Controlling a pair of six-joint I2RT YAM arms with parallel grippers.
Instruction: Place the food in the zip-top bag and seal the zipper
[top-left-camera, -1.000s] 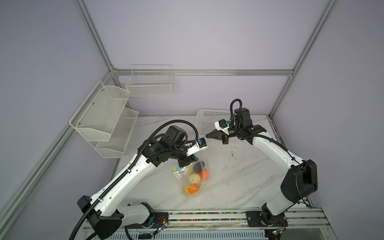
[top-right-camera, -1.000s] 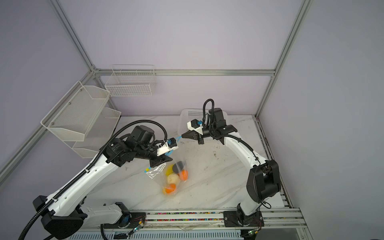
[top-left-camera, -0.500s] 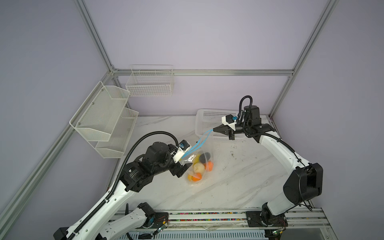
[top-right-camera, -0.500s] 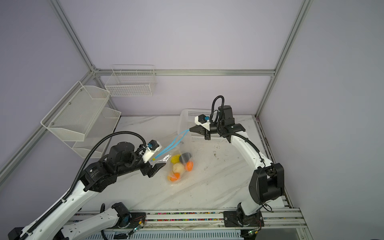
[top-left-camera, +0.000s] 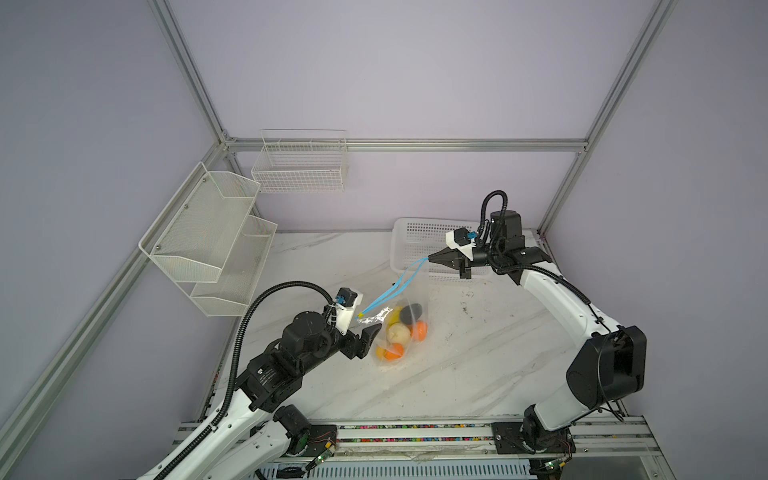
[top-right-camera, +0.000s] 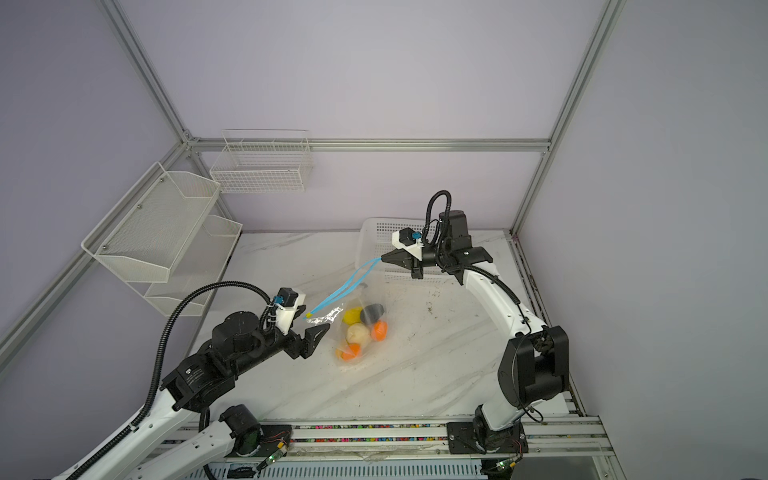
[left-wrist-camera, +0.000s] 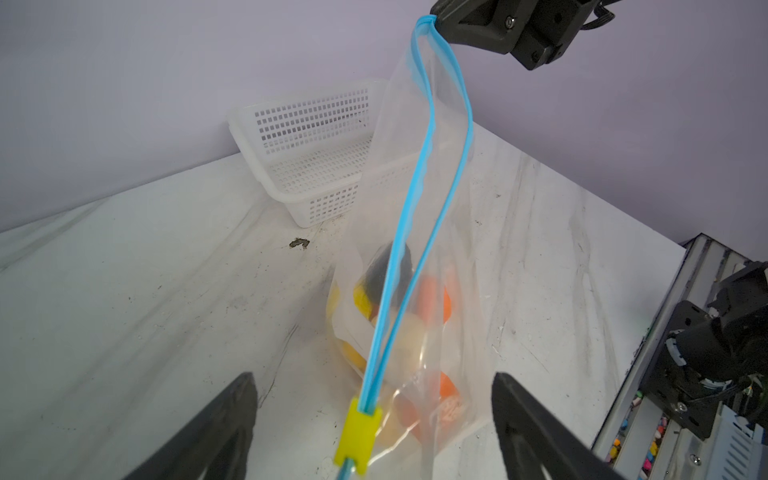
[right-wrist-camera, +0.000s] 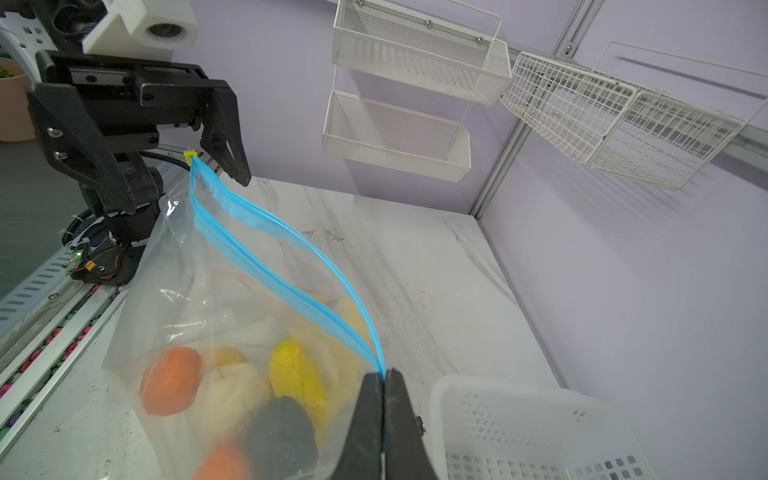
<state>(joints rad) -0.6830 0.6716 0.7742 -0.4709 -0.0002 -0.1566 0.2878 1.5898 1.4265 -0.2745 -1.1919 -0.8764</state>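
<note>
A: What is standing nearest?

B: The left claw (left-wrist-camera: 372, 378) is standing spread wide, high over the surface (top-left-camera: 478, 361). The yellow slider (left-wrist-camera: 358, 432) is sitting between its fingers (left-wrist-camera: 224, 428) and is touching neither.

A: And where is the zip-top bag (top-left-camera: 415, 291) lying?

B: Its bottom is resting on the surface just beyond that claw, and its top edge is hanging lifted. Inside, the food (right-wrist-camera: 232, 390) is lying in a heap. Two orange balls, a cream lump, a yellow piece and a black lump are showing in both top views. Other pieces are hiding behind these or blurring through the plastic, so I am not counting them.

A: Is the zipper (right-wrist-camera: 266, 266) sealed?

B: No. The wrist views are showing this more plainly than the top views: the two blue strips are running apart and are meeting only at the slider and at the far end. There the right claw (right-wrist-camera: 383, 376) is pressing together, pinching the zipper's end.

A: And farther back?

B: The white perforated basket (top-left-camera: 415, 241) is sitting behind that claw, partly covered by it. On the walls a two-tier mesh shelf (top-left-camera: 208, 232) and a wire basket (top-left-camera: 299, 166) are hanging.
</note>
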